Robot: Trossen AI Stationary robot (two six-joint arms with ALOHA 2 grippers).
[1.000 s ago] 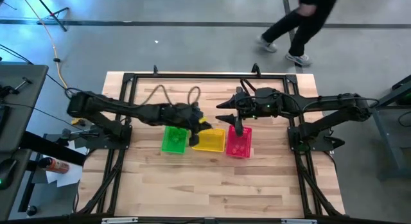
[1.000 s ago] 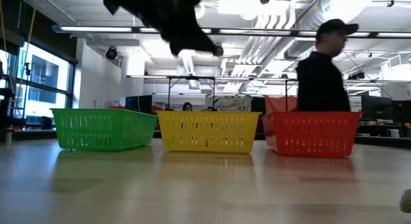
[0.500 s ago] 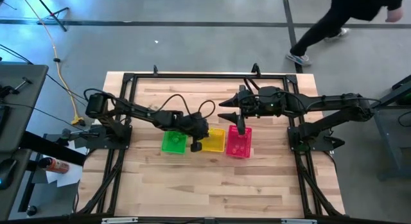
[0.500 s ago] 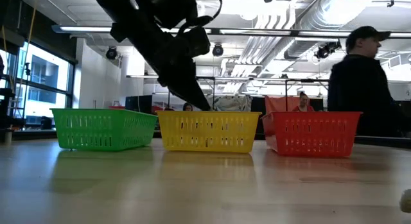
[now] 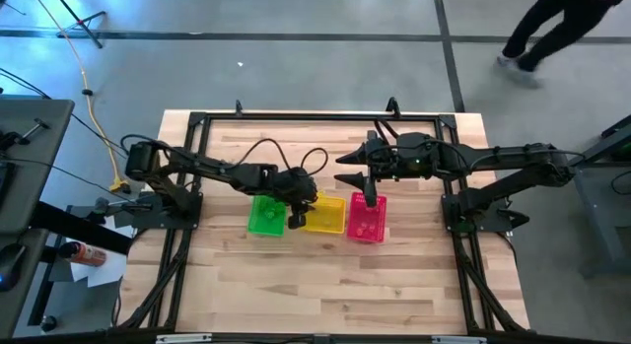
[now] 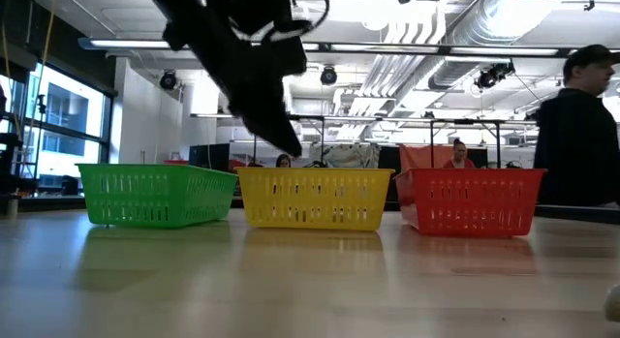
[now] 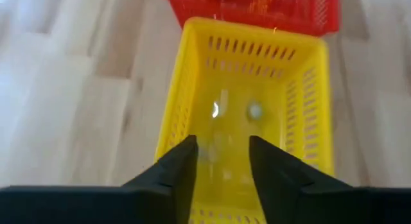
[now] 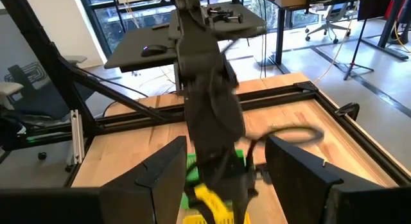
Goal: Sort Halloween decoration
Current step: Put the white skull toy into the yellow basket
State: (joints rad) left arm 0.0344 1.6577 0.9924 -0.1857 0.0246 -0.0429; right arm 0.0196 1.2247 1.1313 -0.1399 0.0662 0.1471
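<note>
The left end effector (image 7: 221, 163) hovers over the yellow basket (image 7: 308, 115), fingers spread and holding nothing. Pale trinkets (image 7: 255, 110) lie on that basket's floor, so a drop-off looks done. The right end effector (image 5: 367, 199), fingers spread and empty, waits above the pink basket (image 5: 366, 226) beside the yellow one. Next, I judge, the left arm must lift clear and draw back, as no trinkets are left on the surface (image 5: 325, 285).

Three baskets (image 5: 320, 215) sit in a row mid-table (image 5: 325, 285), trinkets (image 7: 255, 110) inside the middle one.

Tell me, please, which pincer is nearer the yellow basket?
Left. The left pincer hovers at the yellow basket's edge; the right pincer hangs over the pink basket beside it.
</note>
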